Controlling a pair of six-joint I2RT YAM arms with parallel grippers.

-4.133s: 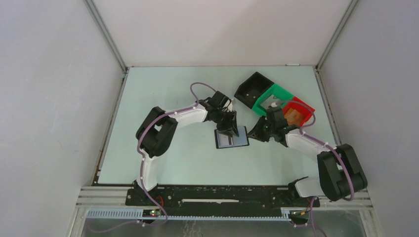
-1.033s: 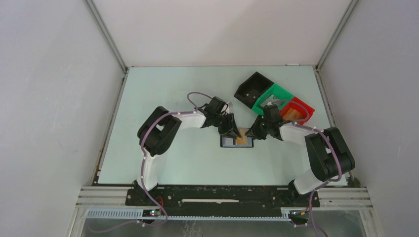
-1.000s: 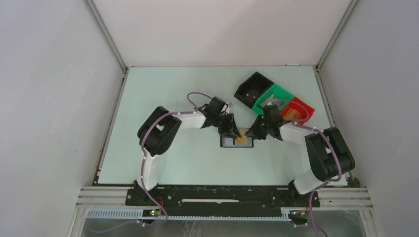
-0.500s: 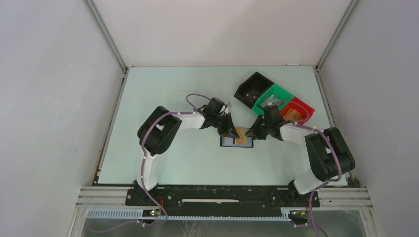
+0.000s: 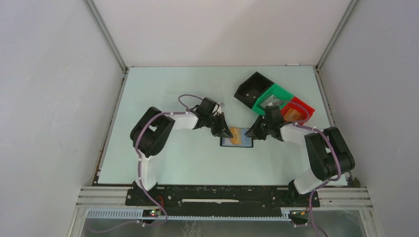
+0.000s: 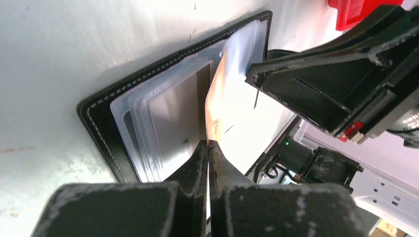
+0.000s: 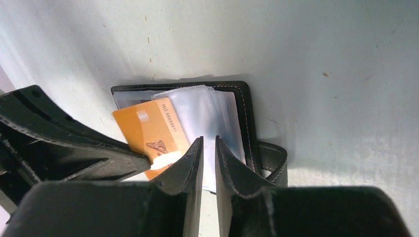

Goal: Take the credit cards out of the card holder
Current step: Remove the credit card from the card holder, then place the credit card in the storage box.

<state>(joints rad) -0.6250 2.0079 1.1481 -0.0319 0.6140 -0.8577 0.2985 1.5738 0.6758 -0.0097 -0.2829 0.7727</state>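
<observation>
Pale green table, left gripper clamped on orange card to pull it. Right gripper, barely apart, probably pins wallet.

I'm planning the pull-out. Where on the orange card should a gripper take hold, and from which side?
Its bare end, sticking out of the clear sleeves: pinch the flat faces of the orange card there, coming from the left arm's side, opposite the tab of the card holder. The left gripper is shut on that end now.
</observation>
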